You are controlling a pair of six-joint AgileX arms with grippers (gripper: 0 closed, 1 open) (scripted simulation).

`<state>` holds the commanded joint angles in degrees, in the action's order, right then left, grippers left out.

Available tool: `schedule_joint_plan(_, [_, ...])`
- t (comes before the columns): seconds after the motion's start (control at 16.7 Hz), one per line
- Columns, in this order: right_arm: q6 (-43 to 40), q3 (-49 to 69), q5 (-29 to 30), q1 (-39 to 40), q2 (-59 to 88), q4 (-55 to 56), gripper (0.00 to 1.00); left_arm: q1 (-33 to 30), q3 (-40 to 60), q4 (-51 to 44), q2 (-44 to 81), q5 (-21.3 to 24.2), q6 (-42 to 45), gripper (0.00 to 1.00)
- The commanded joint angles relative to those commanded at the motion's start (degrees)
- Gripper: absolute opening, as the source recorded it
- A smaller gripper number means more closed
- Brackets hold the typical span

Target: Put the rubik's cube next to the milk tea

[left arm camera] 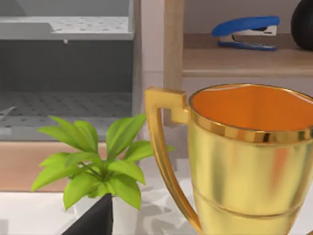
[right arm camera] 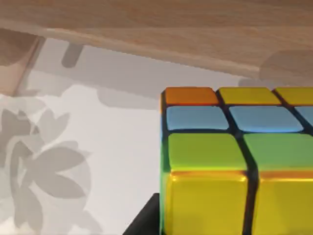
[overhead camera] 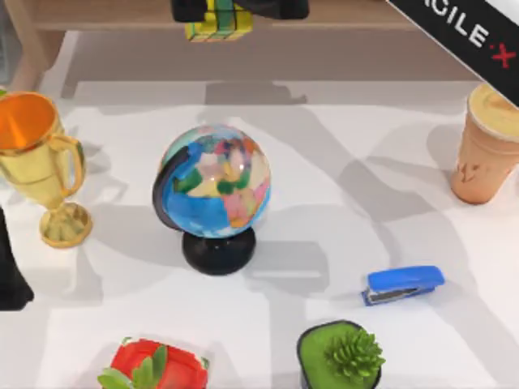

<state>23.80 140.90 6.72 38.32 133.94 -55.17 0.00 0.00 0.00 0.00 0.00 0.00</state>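
My right gripper (overhead camera: 217, 11) is up at the far edge of the table, toward the wooden shelf, and it is pinching the rubik's cube (overhead camera: 216, 23), which hangs in the air above the table rather than resting on anything. In my right wrist view the cube (right arm camera: 230, 161) sits close in front of the camera, its orange, yellow, blue and green squares plain to see, with white tabletop and the shelf edge behind it. So the pick-up looks done to me, and the carry is what remains. The milk tea (overhead camera: 489, 144) stands upright at the table's right edge, well apart from where I hold the cube, with the globe (overhead camera: 213, 186) nearer the middle and the blue stapler (overhead camera: 403, 284) in front of the cup. I judge I still have to travel right, come down beside the cup without knocking it, and let go. My left arm is parked at the left edge by the gold trophy (overhead camera: 36, 162); I cannot tell how its fingers stand.
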Motion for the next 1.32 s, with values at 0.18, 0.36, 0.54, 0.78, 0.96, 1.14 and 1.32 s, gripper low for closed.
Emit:
schedule_joint_plan(0.18, [2.1, -5.1, -4.5, -5.3, 3.1, -11.4, 0.0, 0.0, 0.0, 0.0, 0.0, 0.0, 0.0, 1.0])
schedule_joint_plan(0.36, [2.3, -8.8, -6.5, -10.4, 5.5, -19.6, 0.0, 0.0, 0.0, 0.0, 0.0, 0.0, 0.0, 1.0])
schedule_joint_plan(0.54, [1.6, -10.4, -6.8, -13.7, 6.4, -23.8, 0.0, 0.0, 0.0, 0.0, 0.0, 0.0, 0.0, 1.0])
schedule_joint_plan(0.78, [1.4, -10.6, -6.7, -14.4, 6.5, -24.5, 0.0, 0.0, 0.0, 0.0, 0.0, 0.0, 0.0, 1.0])
schedule_joint_plan(0.96, [1.5, -10.5, -6.7, -14.2, 6.4, -24.4, 0.0, 0.0, 0.0, 0.0, 0.0, 0.0, 0.0, 1.0])
schedule_joint_plan(1.14, [0.7, -9.8, -6.6, -14.0, 6.3, -23.5, 0.0, 0.0, 0.0, 0.0, 0.0, 0.0, 0.0, 1.0])
schedule_joint_plan(1.32, [-0.1, -9.5, -6.7, -14.0, 5.8, -21.9, 0.0, 0.0, 0.0, 0.0, 0.0, 0.0, 0.0, 1.0])
